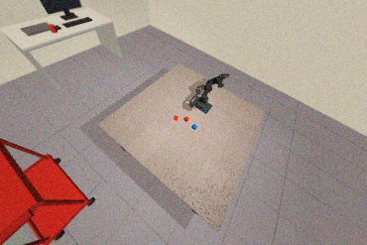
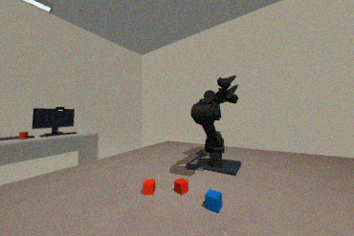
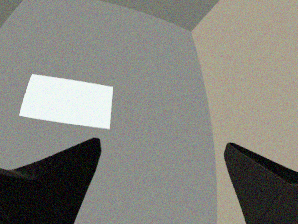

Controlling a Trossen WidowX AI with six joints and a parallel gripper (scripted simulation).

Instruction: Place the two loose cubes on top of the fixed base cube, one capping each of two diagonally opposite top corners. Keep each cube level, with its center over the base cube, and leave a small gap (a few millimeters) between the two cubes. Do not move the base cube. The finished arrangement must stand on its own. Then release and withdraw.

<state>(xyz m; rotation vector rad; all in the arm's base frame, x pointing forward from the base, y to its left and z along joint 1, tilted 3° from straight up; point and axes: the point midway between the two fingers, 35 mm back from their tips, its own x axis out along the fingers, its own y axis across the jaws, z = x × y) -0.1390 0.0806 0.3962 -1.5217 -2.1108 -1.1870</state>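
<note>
Two red cubes and one blue cube stand apart on the floor mat. The left red cube (image 1: 176,118) (image 2: 149,187) and the other red cube (image 1: 186,119) (image 2: 181,186) are side by side with a space between them. The blue cube (image 1: 194,127) (image 2: 213,201) stands to their right, nearer the camera in the exterior view. Nothing rests on any cube. No marking shows which one is fixed. My gripper (image 2: 235,82) (image 3: 164,148) is open and empty, raised high above the arm's base and well away from the cubes. The wrist view shows no cube.
The arm stands on a dark base plate (image 2: 231,166) behind the cubes. A white desk (image 1: 74,36) with a monitor (image 1: 59,0) (image 2: 54,118) stands at the far left. A red cart (image 1: 55,183) is at the lower left. The wrist view shows ceiling, wall and a light panel (image 3: 66,101).
</note>
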